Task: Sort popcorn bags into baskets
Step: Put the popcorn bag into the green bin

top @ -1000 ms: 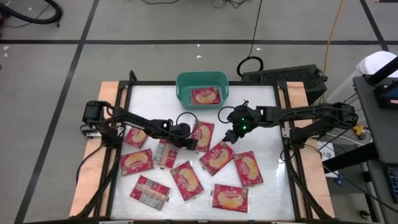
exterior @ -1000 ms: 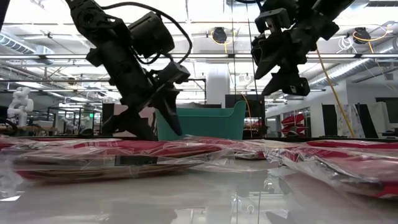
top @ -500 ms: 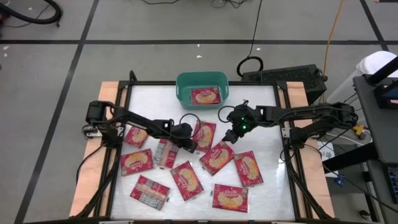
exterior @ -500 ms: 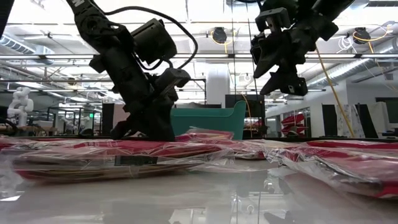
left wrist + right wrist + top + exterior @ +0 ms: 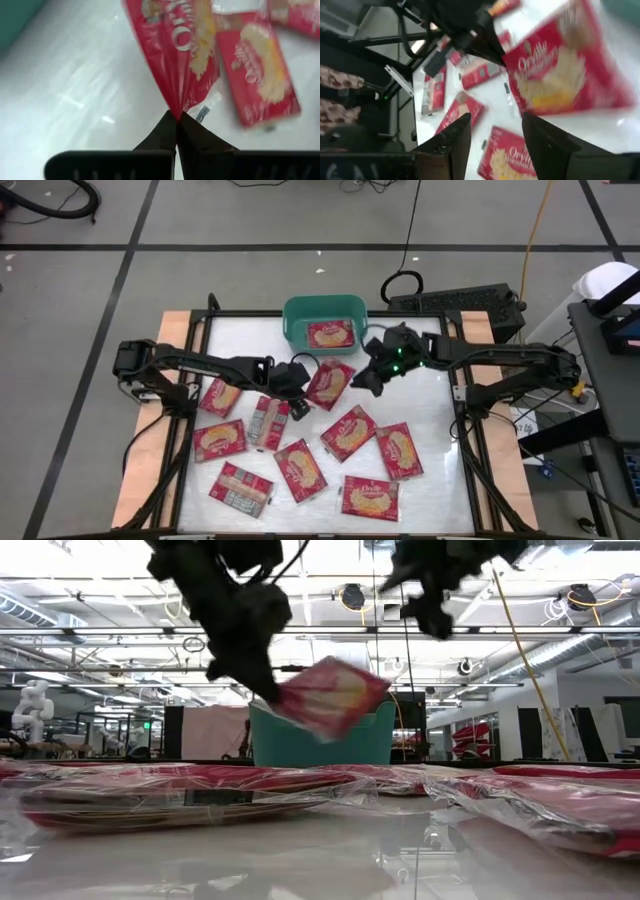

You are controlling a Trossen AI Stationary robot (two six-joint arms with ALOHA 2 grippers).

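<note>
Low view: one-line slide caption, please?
Left hand lifts a pinched popcorn bag clear of the table in front of the teal basket; right hand open above.

Two arms meet above the table point(image 5: 430, 330), near the teal basket point(image 5: 296, 311).

The left gripper point(image 5: 297, 388) is closed on the edge of one red popcorn bag point(image 5: 331, 382), and this bag sits just in front of the basket. The right gripper point(image 5: 371, 379) is just beside the same bag, on its right side, with a green light on the wrist. One bag point(image 5: 331, 334) lies already inside the basket. Eight other bags lie on the white table surface in front of the arms; the bag at the front left point(image 5: 240, 488) and one point(image 5: 267, 422) under the left arm show a grey-white back. A black case point(image 5: 460, 304) is behind the table, on the right.
</note>
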